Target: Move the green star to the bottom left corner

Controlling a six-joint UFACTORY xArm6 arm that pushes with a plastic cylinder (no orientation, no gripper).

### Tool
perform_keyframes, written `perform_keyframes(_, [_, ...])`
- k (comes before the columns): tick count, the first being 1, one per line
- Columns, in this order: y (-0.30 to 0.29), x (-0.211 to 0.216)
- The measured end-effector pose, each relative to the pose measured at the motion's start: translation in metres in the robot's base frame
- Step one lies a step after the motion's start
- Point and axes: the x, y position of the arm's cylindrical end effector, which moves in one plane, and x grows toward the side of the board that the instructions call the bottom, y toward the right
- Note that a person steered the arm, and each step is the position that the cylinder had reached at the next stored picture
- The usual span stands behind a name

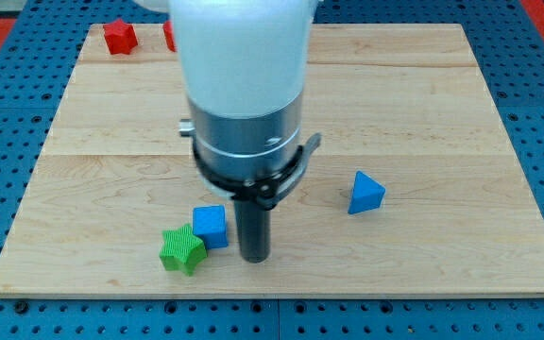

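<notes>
The green star (181, 249) lies near the view's bottom edge of the wooden board (423, 142), left of centre. A blue cube (211, 226) touches it on its upper right. My tip (254, 258) is on the board just to the right of the blue cube and of the green star, a short gap from both. The arm's white and grey body hides the board's upper middle.
A blue triangular block (365, 193) lies to the right of my tip. A red star-like block (119, 37) sits at the board's top left corner. Another red block (169, 35) shows beside it, mostly hidden by the arm. A blue pegboard surrounds the board.
</notes>
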Motion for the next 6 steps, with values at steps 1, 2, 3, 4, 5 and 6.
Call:
perform_keyframes(1, [-0.071,0.000])
perform_keyframes(2, [-0.121,0.000])
perform_keyframes(3, [-0.154,-0.009])
perform_keyframes(4, [-0.142,0.002])
perform_keyframes(5, [-0.046,0.018])
perform_keyframes(6, [0.022,0.001])
